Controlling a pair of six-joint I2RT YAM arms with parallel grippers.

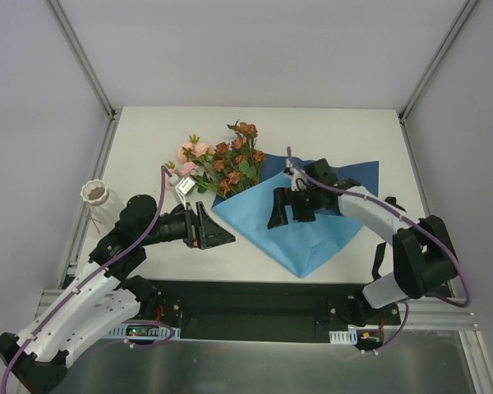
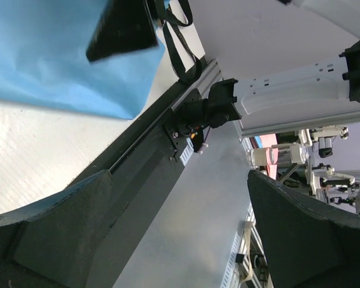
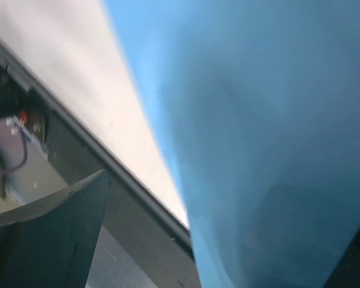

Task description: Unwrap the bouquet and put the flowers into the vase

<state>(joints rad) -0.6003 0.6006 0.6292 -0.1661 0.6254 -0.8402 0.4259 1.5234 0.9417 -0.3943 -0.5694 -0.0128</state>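
Note:
The blue paper (image 1: 312,226) lies partly folded over itself on the table. The flowers (image 1: 222,160), pink and rust-orange roses on green stems, lie at its upper left corner. At the table's left edge stands the white ribbed vase (image 1: 97,195). My left gripper (image 1: 214,229) is open and empty, just left of the paper's near-left edge and below the stems. My right gripper (image 1: 291,210) hangs open over the middle of the paper. In the right wrist view the blue paper (image 3: 258,120) fills the right side, blurred, with part of it between the jaws. The left wrist view catches a corner of the paper (image 2: 60,54).
A small white tag (image 1: 185,187) lies by the stems. Metal frame posts (image 1: 82,57) rise at the table's back corners. The black base rail (image 1: 255,304) runs along the near edge; black straps (image 2: 179,36) show beside the rail in the left wrist view.

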